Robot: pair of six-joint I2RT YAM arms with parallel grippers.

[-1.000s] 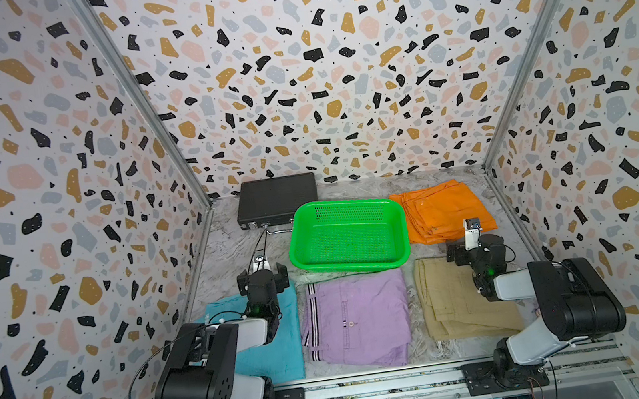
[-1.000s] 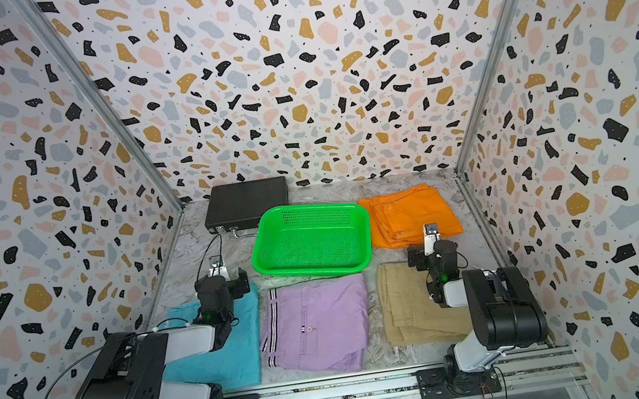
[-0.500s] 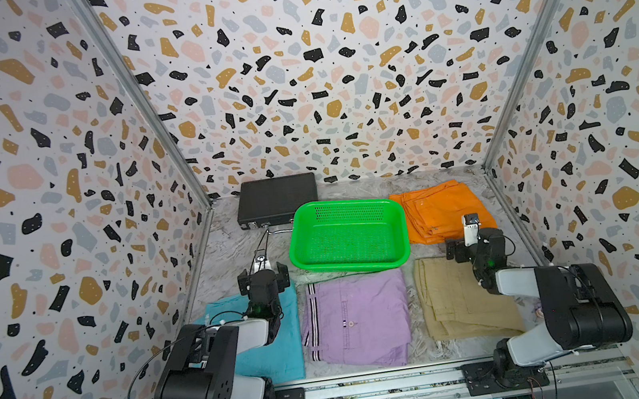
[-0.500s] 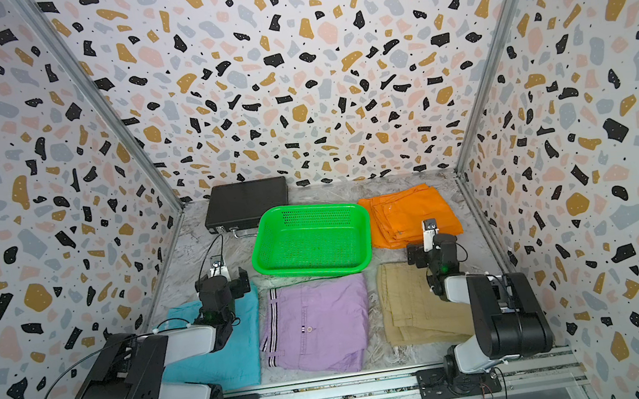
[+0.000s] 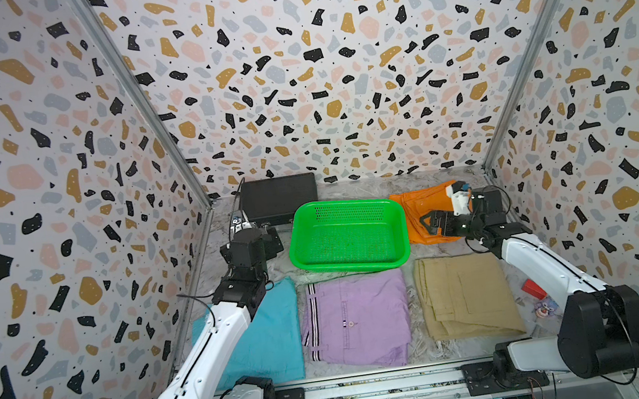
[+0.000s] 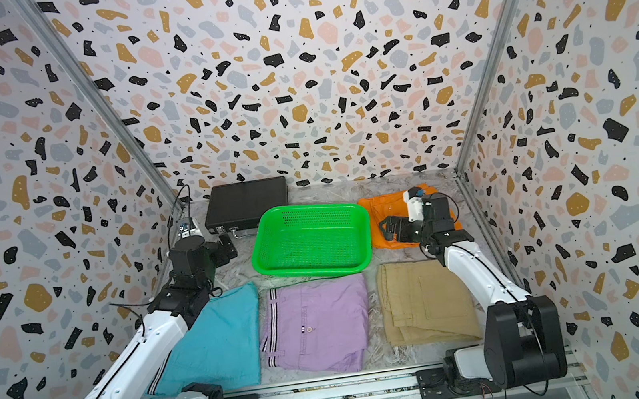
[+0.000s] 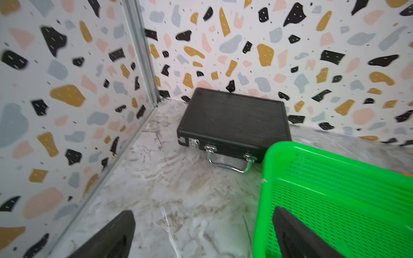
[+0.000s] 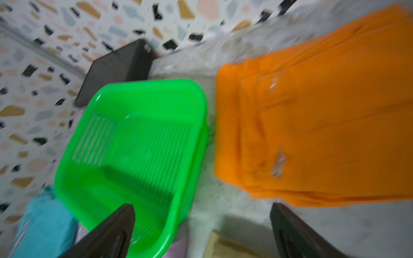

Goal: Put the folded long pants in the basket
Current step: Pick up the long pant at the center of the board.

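The green basket (image 5: 346,243) (image 6: 311,243) stands empty at the middle back. Orange pants (image 5: 421,202) (image 8: 324,125) lie right of it. Along the front lie teal pants (image 5: 275,336), lilac pants (image 5: 362,316) with striped trim, and khaki pants (image 5: 465,298). My right gripper (image 5: 429,223) (image 8: 202,205) hangs open above the orange pants' near left edge, fingers turned toward the basket (image 8: 134,138), holding nothing. My left gripper (image 5: 272,238) (image 7: 203,211) is open and holds nothing, low over bare floor just left of the basket (image 7: 335,201).
A flat black case (image 5: 280,199) (image 7: 232,120) with a metal handle lies at the back left, touching the basket's far corner. A small red object (image 5: 533,287) and a small toy (image 5: 543,307) sit by the right wall. Patterned walls close in three sides.
Both arms have reached toward the back. The right gripper went from the khaki pants' far edge to over the orange pants and turned toward the basket. The left gripper moved back beside the basket.
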